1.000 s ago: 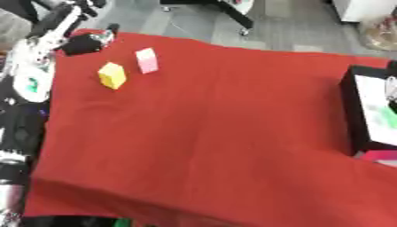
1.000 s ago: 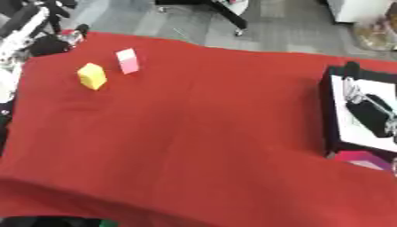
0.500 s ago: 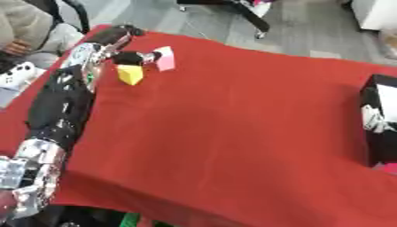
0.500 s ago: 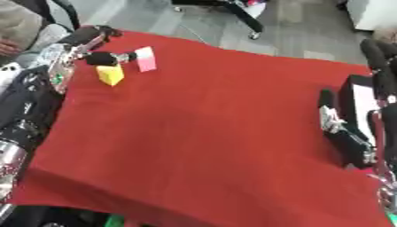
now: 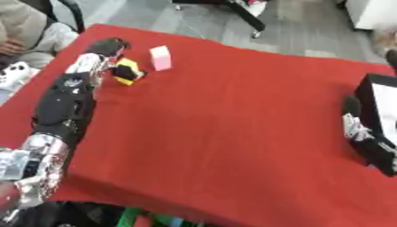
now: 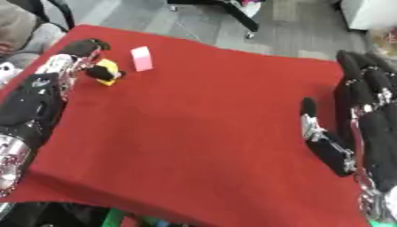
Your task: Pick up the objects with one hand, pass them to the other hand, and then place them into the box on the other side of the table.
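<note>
Upper left of the frame: left hand (image 5: pixel 106 49) reached across the red tablecloth (image 5: pixel 225 133), dark fingers open beside the yellow block (image 5: pixel 127 71), thumb passing in front of it, tip out beyond its right edge. Just right of that, apart from it, a pink block (image 5: pixel 161 58) standing upright on the cloth. Along the left edge, black and silver left arm (image 5: pixel 62 111) stretched from the lower corner up to the blocks. Right side of the right eye view: right hand (image 6: pixel 364 128) raised, fingers straight and pointing up, thumb out to the left, holding nothing. At the right edge of the left eye view, black box (image 5: pixel 378 119) with a pale inside, partly cut off.
</note>
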Controlling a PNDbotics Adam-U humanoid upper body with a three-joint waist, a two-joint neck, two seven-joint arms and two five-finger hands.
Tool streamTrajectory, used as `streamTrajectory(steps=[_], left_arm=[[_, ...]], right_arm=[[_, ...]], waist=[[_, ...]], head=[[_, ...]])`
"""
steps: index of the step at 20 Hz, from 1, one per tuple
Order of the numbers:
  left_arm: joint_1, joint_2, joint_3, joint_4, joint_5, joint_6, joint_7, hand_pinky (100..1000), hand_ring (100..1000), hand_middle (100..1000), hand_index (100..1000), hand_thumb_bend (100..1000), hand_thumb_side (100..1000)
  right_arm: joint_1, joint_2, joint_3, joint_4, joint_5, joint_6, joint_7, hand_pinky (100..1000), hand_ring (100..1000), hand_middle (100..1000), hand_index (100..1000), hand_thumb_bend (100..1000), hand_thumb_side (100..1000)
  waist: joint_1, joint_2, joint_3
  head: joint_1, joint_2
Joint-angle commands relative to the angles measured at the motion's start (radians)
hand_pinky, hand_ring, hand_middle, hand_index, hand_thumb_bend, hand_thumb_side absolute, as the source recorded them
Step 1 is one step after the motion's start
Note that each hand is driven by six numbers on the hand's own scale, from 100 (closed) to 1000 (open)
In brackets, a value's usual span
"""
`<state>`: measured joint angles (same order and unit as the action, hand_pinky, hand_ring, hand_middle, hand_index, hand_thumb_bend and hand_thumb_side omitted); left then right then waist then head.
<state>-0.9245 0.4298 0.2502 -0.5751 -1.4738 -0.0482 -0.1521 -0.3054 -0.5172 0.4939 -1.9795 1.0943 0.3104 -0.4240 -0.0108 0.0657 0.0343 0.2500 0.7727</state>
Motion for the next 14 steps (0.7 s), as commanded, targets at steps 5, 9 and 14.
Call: streamTrajectory(steps=[5, 9, 14], left_arm=[[0.009, 0.043, 0.023, 0.027, 0.031, 0.074, 0.026, 772, 723, 778, 886, 342, 629], [0.029, 0.034, 0.026, 0.055, 0.083, 0.107, 0.046, 759, 702, 756, 872, 275, 652], [0.041, 0.022, 0.030, 0.069, 0.174, 0.114, 0.069, 751, 687, 736, 860, 209, 764]], right_arm=[[-0.004, -0.010, -0.003, -0.021, -0.006, 0.003, -0.001, 802, 871, 825, 949, 181, 387], [-0.002, -0.009, -0.001, -0.021, -0.008, 0.004, -0.002, 803, 871, 825, 949, 171, 389], [-0.001, -0.007, 0.001, -0.021, -0.008, 0.005, -0.002, 803, 871, 825, 950, 157, 395]], waist=[[0.002, -0.017, 0.000], [0.001, -0.015, 0.000], [-0.001, -0.014, 0.000]], head=[[0.008, -0.003], [0.009, -0.003], [0.011, -0.003]])
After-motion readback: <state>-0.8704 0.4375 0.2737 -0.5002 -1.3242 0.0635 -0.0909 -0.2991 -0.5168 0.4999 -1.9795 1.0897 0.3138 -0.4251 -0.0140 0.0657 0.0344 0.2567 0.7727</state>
